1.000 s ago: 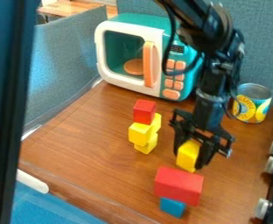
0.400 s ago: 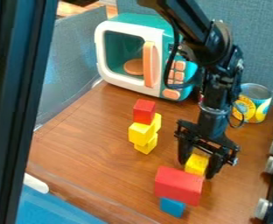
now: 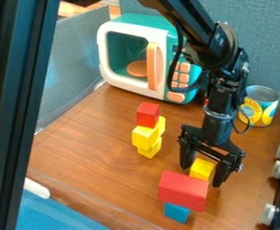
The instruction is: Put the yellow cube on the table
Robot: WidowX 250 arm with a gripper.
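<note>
The yellow cube (image 3: pixel 202 169) is partly hidden by the red block (image 3: pixel 182 191); it is flanked by the gripper (image 3: pixel 201 175), its fingers held apart.

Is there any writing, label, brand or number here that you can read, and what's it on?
None I can read reliably.
Can: printed label, lettering too small and blurred.
Toy microwave: no legible marks on its orange buttons.
Yellow cube at the pincer: no print that I can see.
</note>
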